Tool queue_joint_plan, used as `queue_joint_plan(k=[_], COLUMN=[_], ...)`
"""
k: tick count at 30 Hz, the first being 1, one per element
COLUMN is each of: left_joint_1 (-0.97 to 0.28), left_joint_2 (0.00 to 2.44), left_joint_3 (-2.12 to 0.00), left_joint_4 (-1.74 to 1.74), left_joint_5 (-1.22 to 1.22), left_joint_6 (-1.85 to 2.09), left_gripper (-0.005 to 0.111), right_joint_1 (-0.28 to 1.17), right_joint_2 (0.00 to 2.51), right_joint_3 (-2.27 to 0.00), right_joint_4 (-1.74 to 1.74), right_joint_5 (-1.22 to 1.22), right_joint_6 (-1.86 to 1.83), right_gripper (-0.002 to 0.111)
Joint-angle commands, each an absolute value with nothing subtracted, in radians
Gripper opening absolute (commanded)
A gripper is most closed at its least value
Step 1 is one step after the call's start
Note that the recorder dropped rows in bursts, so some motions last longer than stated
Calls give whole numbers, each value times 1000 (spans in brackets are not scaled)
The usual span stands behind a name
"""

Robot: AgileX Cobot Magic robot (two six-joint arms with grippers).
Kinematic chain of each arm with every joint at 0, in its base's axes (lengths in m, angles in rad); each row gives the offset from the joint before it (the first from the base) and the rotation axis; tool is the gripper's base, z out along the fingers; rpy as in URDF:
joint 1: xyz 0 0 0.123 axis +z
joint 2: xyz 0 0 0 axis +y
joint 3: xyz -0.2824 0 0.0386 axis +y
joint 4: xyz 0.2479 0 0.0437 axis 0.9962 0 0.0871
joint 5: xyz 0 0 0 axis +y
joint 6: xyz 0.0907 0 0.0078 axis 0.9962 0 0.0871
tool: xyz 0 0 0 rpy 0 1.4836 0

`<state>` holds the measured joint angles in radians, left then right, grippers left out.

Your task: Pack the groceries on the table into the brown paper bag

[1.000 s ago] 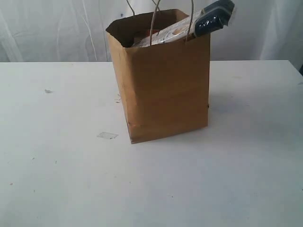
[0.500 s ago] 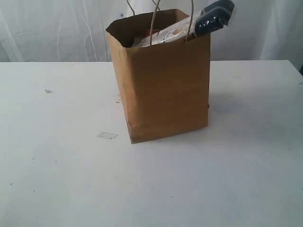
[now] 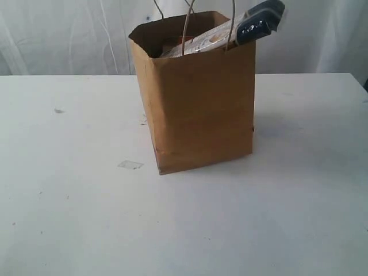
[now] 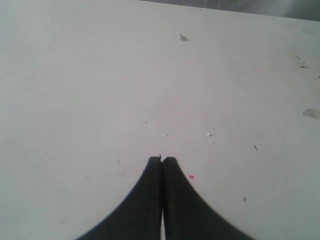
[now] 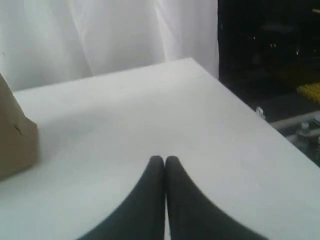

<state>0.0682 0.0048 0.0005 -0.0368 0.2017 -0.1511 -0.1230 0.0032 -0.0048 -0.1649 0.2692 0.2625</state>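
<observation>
Brown paper bag stands upright near the middle of the table, toward its far edge, mouth open, rim ragged. Thin string handles rise above the rim. Long spaghetti packet lies slanted inside the bag, its dark end sticking out over the rim at the bag's right-hand corner in the exterior view. Other packaging shows in the mouth under it; too shadowed to identify. A pale flat scrap lies on the tabletop near the bag's lower left corner, not touching it. White curtain hangs behind. Left gripper: jaws pressed together, nothing between them, over bare tabletop with a pink speck just beside the tips. Right gripper: jaws likewise pressed together and empty, above the table near its corner, well apart from the bag's edge.
</observation>
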Motion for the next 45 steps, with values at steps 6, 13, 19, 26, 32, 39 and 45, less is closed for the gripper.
queue_joint_plan(k=[6,13,19,26,32,39,45], left_joint_1=[69,69,69,69,69,69,69], left_joint_2=[0,0,0,0,0,0,0], left_joint_3=[0,0,0,0,0,0,0], left_joint_4=[-43,-43,-43,-43,-43,-43,-43], left_joint_5=[200,200,200,200,200,200,200], left_joint_6=[-154,-154,-154,-154,-154,-154,-154], left_gripper=[0,0,0,0,0,0,0], right_joint_1=[-130,-130,-130,-130,-130,-130,-130], right_joint_2=[0,0,0,0,0,0,0], right_joint_3=[0,0,0,0,0,0,0], right_joint_4=[-170,-170,-172,-172,-172,-172,-172], right_joint_5=[315,313,313,313,313,313,313], right_joint_6=[135,135,135,135,135,135,135], right_gripper=[0,0,0,0,0,0,0])
